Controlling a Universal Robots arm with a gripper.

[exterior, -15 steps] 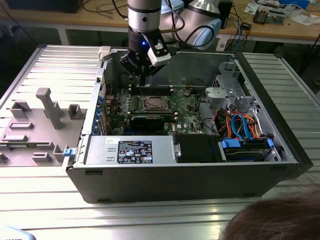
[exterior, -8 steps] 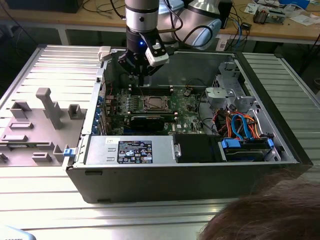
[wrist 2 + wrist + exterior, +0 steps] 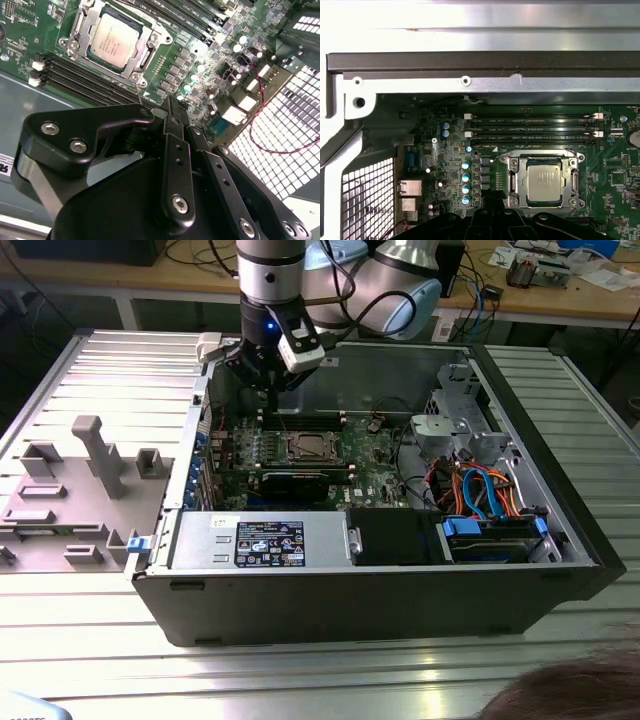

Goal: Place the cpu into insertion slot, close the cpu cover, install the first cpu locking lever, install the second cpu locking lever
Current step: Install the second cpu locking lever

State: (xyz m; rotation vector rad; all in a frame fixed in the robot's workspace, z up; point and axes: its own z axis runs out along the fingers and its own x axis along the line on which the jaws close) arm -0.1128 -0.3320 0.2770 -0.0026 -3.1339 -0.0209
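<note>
The cpu [image 3: 543,183] sits in the insertion slot [image 3: 515,184], with the cpu cover [image 3: 147,47] down over it (levers' latching unclear). The gripper [image 3: 170,117] hovers just beside, fingers together, empty.

Work surface: a ribbed grey metal table [image 3: 90,640], its slats running across the exterior view, with light glare on the near slats, well forward of the gripper. Grey moulded fixtures [image 3: 70,490] stand on the table towards the exterior view's left of the gripper, well apart from it. Behind the gripper a wooden bench [image 3: 560,302] spans the back of the room, carrying cables [image 3: 200,255] and small electronic parts [image 3: 540,265]. The space under the bench is dark. Lighting is even and comes from overhead. A person's dark hair [image 3: 570,695] shows at the near edge
</note>
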